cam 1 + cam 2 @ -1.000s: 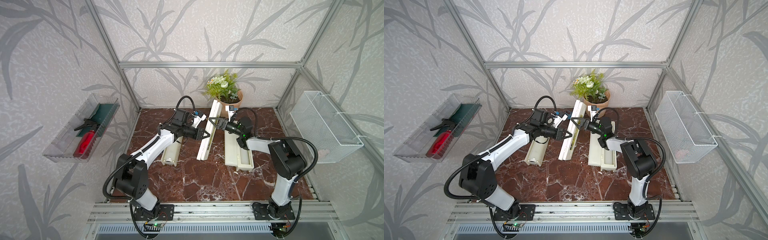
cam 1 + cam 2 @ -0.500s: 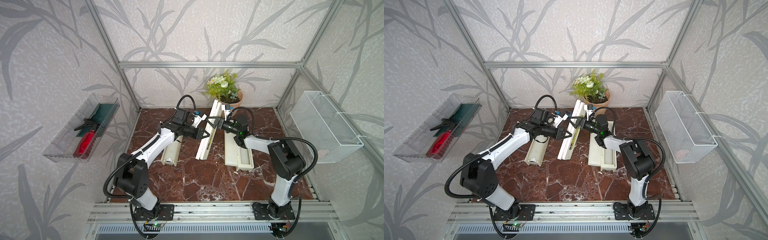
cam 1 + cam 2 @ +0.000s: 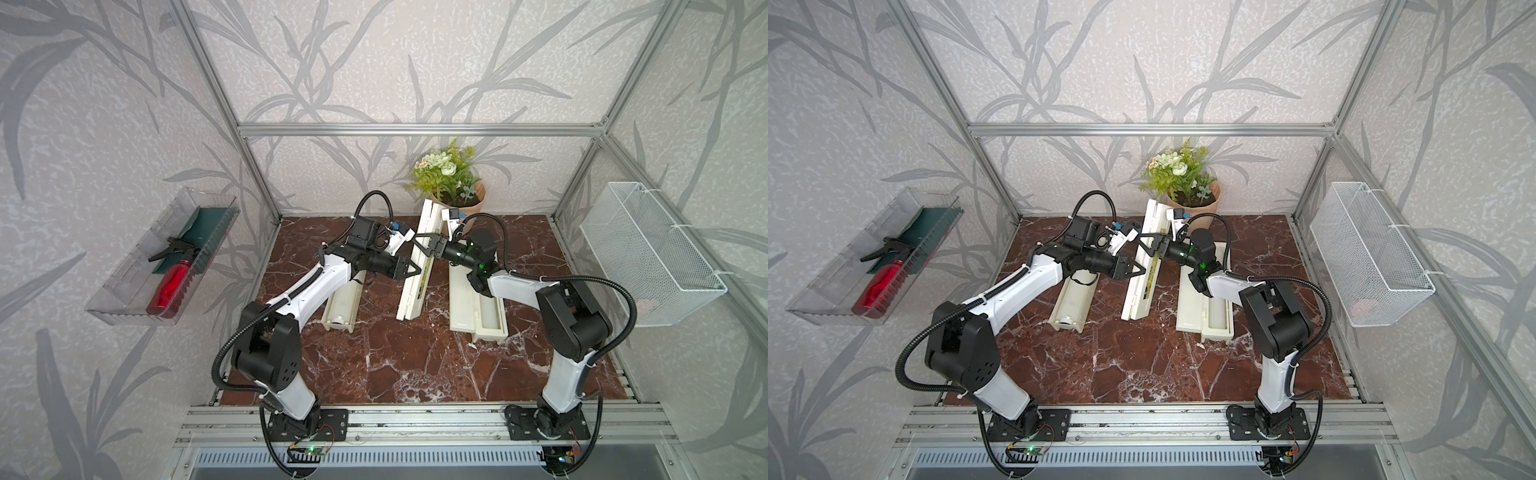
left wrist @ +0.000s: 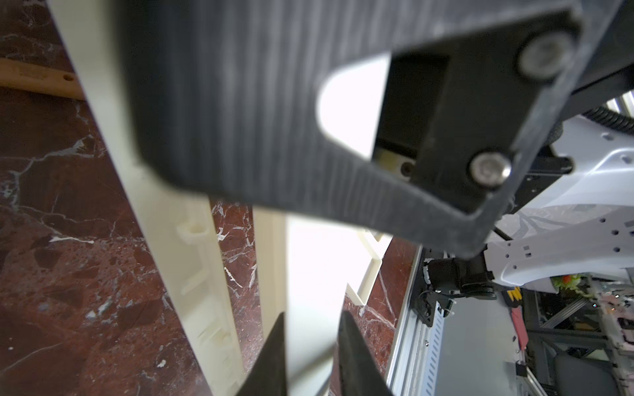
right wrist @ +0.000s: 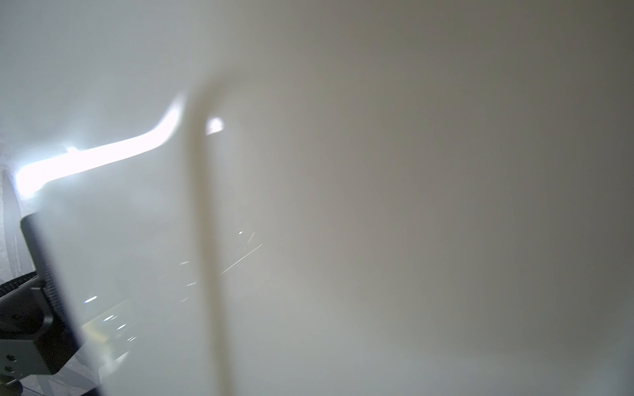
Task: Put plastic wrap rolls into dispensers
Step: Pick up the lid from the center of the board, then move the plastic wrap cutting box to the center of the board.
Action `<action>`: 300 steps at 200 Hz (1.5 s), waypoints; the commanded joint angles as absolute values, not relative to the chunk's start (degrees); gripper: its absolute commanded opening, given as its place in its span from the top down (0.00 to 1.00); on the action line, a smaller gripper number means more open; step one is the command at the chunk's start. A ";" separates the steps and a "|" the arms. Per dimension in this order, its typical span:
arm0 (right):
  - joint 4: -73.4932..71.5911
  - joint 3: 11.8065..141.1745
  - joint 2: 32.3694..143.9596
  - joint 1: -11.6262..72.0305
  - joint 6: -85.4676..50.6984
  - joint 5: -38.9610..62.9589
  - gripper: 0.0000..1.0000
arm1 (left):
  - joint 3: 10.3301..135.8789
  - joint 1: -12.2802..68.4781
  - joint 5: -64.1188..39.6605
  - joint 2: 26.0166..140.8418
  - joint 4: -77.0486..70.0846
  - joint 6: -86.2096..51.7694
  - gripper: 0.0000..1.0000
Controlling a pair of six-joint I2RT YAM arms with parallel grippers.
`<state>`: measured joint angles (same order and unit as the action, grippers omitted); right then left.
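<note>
**Top views.** The left hand (image 3: pixel 417 271) is reaching across the desk (image 3: pixel 374 365) to the left side of the middle box (image 3: pixel 410 296), a long cream piece carrying a yellow-green strip (image 3: pixel 1152 276). From above its fingers are merging into one dark wedge, so their gap is not readable here. The right hand (image 3: pixel 427 245) is meeting the same box from the opposite side, farther back, with its fingers standing wide about it. Whether they are pressing on it cannot be told. In both top views the left dispenser (image 3: pixel 344 303) is lying beside the box with its far half hidden under the left arm. The hollow end of a roll (image 3: pixel 338 320) is showing at its near end. The right dispenser (image 3: pixel 1192 309) is lying open with its far end covered by the right arm. A pale length in its trough (image 3: pixel 1217 313) is reading as the second roll, though faintly.

**Left wrist view.** The left hand's two fingertips (image 4: pixel 279 343) are standing slightly apart with the middle box's edge between them. A large, unfocused dark ribbed part (image 4: pixel 274 120) is blocking much of the frame. The box's ribbed cream edge is running past beside the fingertips, and the part of the box between them is washing out to white.

**Right wrist view.** A blurred cream surface (image 5: pixel 411 205) is filling nearly everything. Only one dark finger (image 5: pixel 48 274) is showing, cut off by the frame.
</note>
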<state>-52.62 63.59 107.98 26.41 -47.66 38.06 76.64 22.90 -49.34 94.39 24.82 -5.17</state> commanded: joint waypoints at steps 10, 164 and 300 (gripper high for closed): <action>-52.92 64.69 106.36 27.11 -45.83 39.17 0.29 | 78.87 22.53 -47.17 93.78 24.21 -4.74 0.61; -7.61 75.00 101.83 26.62 -37.88 31.11 0.30 | 85.30 -2.69 -8.65 103.16 46.35 -6.27 0.48; -5.11 75.53 103.50 27.41 -36.92 33.31 0.30 | 79.50 -1.87 -25.38 110.68 42.81 -5.61 0.82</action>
